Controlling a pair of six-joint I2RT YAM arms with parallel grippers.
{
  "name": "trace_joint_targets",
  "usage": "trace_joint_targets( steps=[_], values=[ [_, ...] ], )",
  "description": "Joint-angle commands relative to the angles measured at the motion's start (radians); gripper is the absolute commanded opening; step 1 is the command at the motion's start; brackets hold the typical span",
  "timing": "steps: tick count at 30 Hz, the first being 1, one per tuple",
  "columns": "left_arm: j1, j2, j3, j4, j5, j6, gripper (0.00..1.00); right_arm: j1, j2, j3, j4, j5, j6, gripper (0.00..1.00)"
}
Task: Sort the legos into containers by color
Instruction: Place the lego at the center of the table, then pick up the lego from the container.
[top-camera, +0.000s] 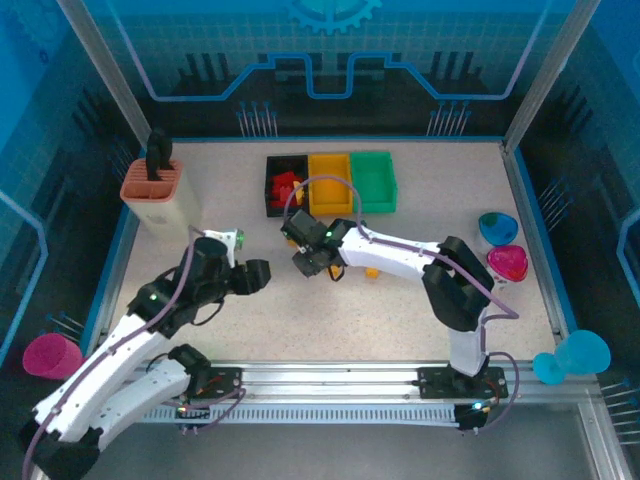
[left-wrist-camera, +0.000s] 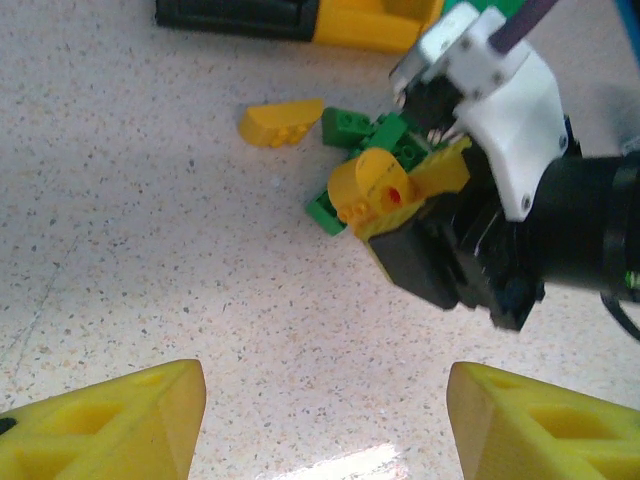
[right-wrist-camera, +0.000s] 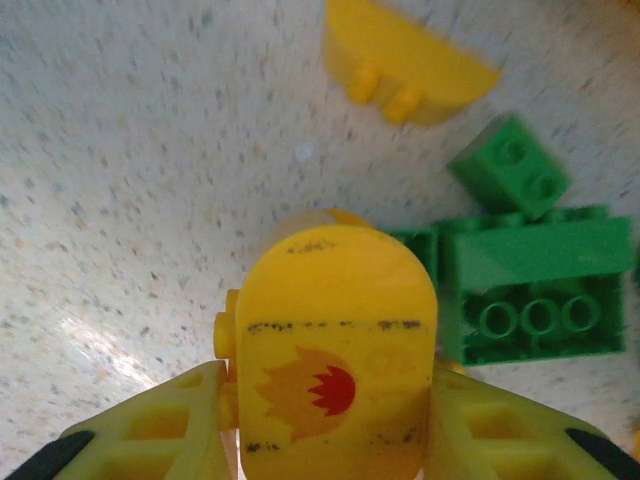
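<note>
Lego (right-wrist-camera: 335, 320) in right pincer (right-wrist-camera: 335, 425), open tabletop (right-wrist-camera: 120, 150) left

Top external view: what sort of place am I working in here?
Probably a robotics lab test cell or demo booth, not a home or factory line. A speckled tabletop is fenced by an aluminium frame, and behind it stands a blue gear-printed backdrop.

Top view: bare table (top-camera: 330, 325) lower centre, also upper left btw salmon holder (top-camera: 155, 197) & black bin (top-camera: 271, 190). Right arm (top-camera: 400, 252) lies across mid-frame. Black bin, yellow bin (top-camera: 330, 185), green bin (top-camera: 373, 180) wall off upper centre. Right gripper (top-camera: 303, 264), clamped on yellow lego (left-wrist-camera: 372, 188), crowds green legos (left-wrist-camera: 375, 135) in left wrist view; lower left there is free.
</note>
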Motion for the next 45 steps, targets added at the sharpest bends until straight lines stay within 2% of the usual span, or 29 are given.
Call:
trace_joint_targets(
  steps=[1, 6, 10, 21, 24, 29, 31, 34, 38, 45],
  values=[
    [0.011, 0.070, 0.062, 0.055, -0.006, -0.033, 0.66, 0.015, 0.023, -0.021, 0.012, 0.005, 0.036, 0.35],
    [0.110, 0.190, 0.101, 0.141, 0.085, -0.054, 0.66, 0.020, 0.042, -0.024, -0.007, 0.029, 0.033, 0.35],
    [0.162, 0.287, 0.146, 0.188, 0.109, -0.047, 0.66, 0.033, 0.052, -0.033, -0.007, 0.035, 0.036, 0.37],
    [0.221, 0.621, 0.355, 0.240, 0.158, -0.005, 0.65, 0.043, 0.060, -0.069, 0.003, 0.047, 0.047, 0.41],
    [0.230, 0.721, 0.436, 0.233, 0.167, 0.009, 0.64, 0.042, 0.056, -0.081, 0.003, 0.054, 0.047, 0.47],
    [0.254, 0.859, 0.551, 0.222, 0.184, 0.023, 0.62, 0.042, 0.000, -0.101, 0.009, 0.053, 0.034, 0.67],
    [0.265, 0.903, 0.587, 0.215, 0.197, 0.024, 0.60, 0.039, -0.025, -0.100, -0.003, 0.061, 0.033, 0.69],
    [0.278, 0.961, 0.641, 0.211, 0.205, 0.027, 0.58, 0.035, -0.103, -0.100, -0.021, 0.073, 0.039, 0.69],
    [0.284, 1.068, 0.761, 0.165, 0.190, 0.047, 0.55, 0.013, -0.289, -0.119, -0.015, 0.047, 0.055, 0.70],
    [0.289, 1.279, 0.980, 0.064, 0.198, 0.056, 0.45, -0.050, -0.598, -0.187, -0.015, 0.054, 0.084, 0.70]
  ],
)
